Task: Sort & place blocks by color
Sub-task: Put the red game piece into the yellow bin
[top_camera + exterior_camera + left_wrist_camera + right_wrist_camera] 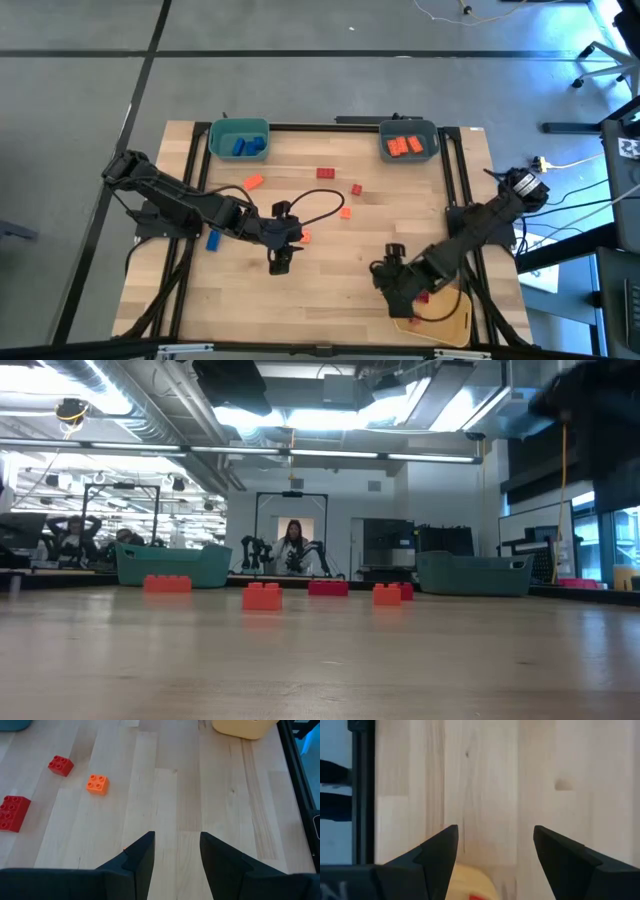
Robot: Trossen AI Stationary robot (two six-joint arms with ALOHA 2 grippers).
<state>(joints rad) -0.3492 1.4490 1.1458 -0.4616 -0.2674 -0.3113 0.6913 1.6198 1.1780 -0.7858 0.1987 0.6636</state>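
Loose blocks lie flat on the wooden table: orange ones (253,182) (346,211) (304,236), red ones (326,173) (356,189) and a blue one (213,240). My left gripper (282,260) hovers open over bare wood near the table's middle, with nothing between its fingers (177,850). A red block (61,765), an orange block (97,784) and a bigger red block (12,812) lie ahead of it. My right gripper (392,270) stands open (495,845) and empty beside the yellow bin (445,325), which holds a red block (422,297).
A teal bin (240,140) with blue blocks stands at the far left. A grey-blue bin (408,140) with orange blocks stands at the far right. A black frame rail (455,180) runs along the table's sides. A person sits in the room beyond (294,545).
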